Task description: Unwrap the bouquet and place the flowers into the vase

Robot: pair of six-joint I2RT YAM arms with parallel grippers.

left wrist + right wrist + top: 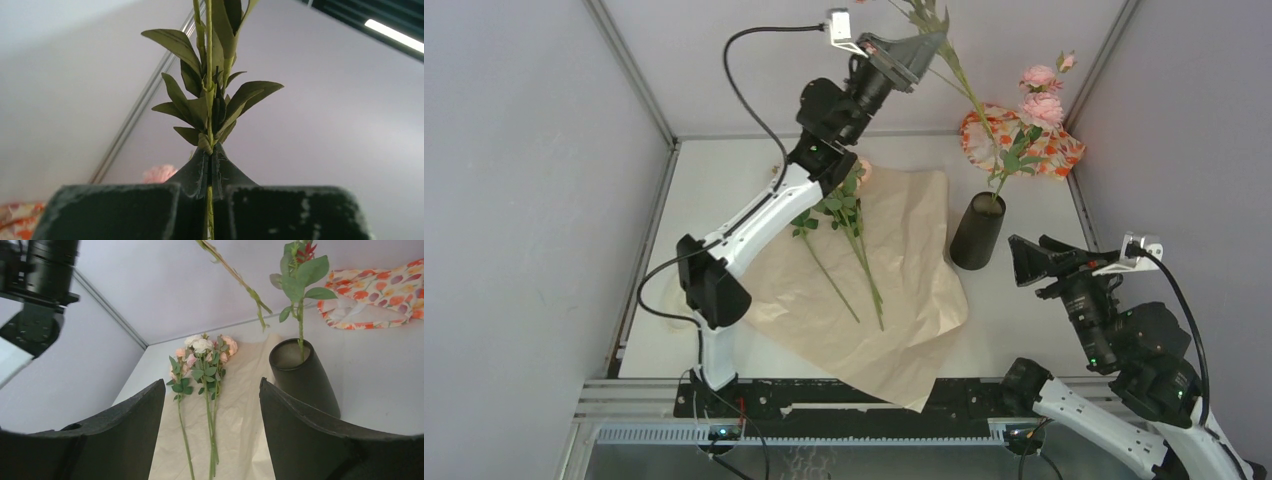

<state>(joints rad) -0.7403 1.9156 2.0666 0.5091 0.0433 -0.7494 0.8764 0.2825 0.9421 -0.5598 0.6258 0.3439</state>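
Left gripper (210,167) pinches flower stem (209,95).

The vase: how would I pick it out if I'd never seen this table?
Find the big tan paper sheet on the white table; the vase stands just off its right edge. It is a plain dark cylinder standing upright with a leafy stem in it, while some other flowers lie flat on the paper.
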